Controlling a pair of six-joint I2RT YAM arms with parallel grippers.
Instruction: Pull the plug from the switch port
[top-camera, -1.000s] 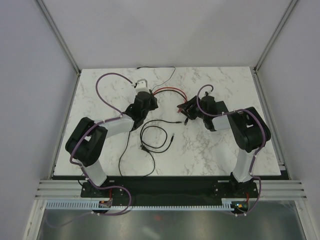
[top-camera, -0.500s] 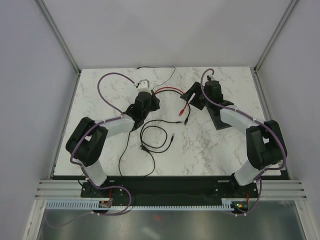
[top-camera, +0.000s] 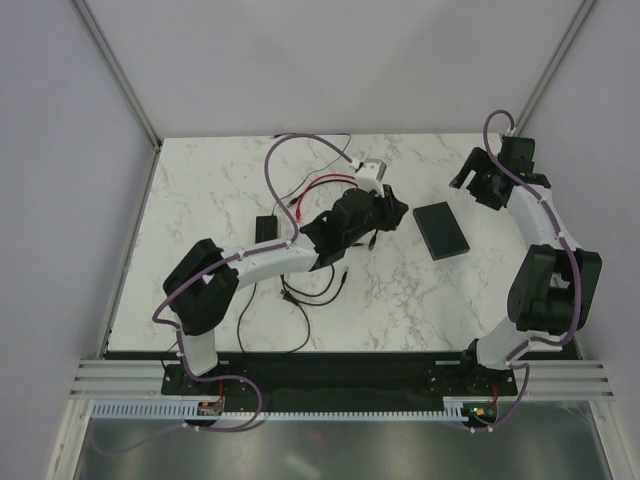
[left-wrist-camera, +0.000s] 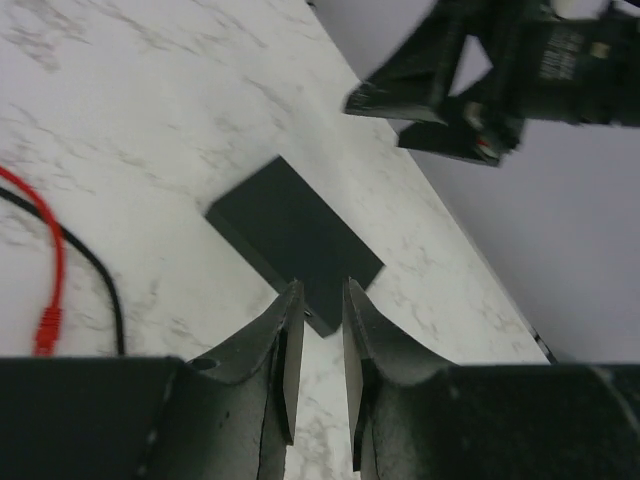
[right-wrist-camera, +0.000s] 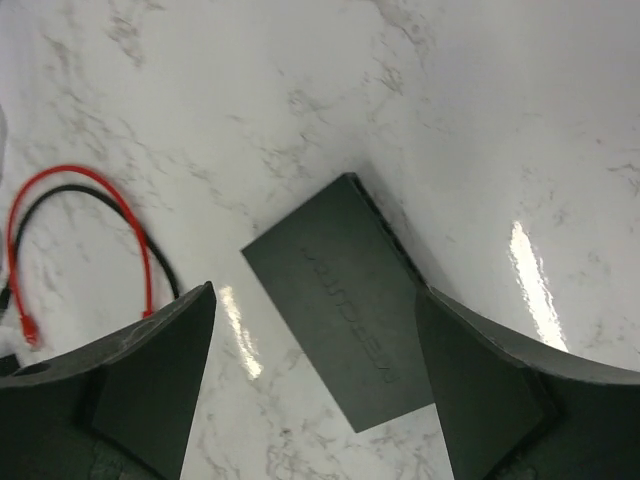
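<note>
We are looking at one flat black box (top-camera: 441, 230) lying on the table (top-camera: 220, 190), right of centre; we cannot make out its port. There are two grippers. The right gripper (right-wrist-camera: 312, 292) is hovering over the box, gaping wide, and the left gripper (left-wrist-camera: 321, 285) is holding its jaws narrowly apart, empty. One red plug (left-wrist-camera: 45, 328) is lying loose beside one black cable (left-wrist-camera: 112, 290), apart from the box.

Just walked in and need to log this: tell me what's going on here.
The black box lies free on the table, no cable seen in it; the red cable lies loose, apart from it. The right gripper hangs wide open above the box. The left gripper points at it, fingers narrowly apart, nothing between them.
</note>
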